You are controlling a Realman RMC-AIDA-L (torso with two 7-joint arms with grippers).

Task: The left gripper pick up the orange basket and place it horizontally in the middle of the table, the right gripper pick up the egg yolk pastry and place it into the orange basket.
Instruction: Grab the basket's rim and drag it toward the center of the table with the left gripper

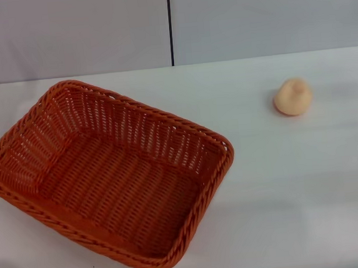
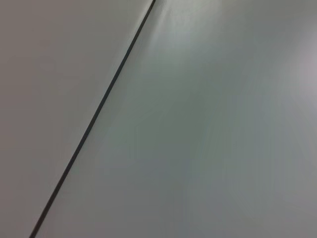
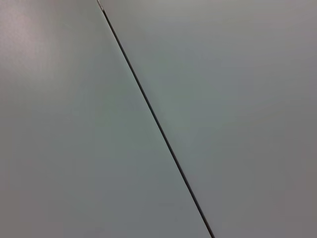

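The orange basket [image 1: 107, 175] lies on the white table [image 1: 297, 192] at the left, turned at an angle, with nothing inside it. The egg yolk pastry [image 1: 292, 96], a small pale peach ball, rests on the table at the right, well apart from the basket. Neither the left gripper nor the right gripper appears in the head view. Both wrist views show only a grey panelled wall [image 2: 198, 124] [image 3: 223, 99] with a thin dark seam.
A grey panelled wall [image 1: 250, 15] with a vertical dark seam stands behind the table's far edge. White tabletop lies between the basket and the pastry and along the front right.
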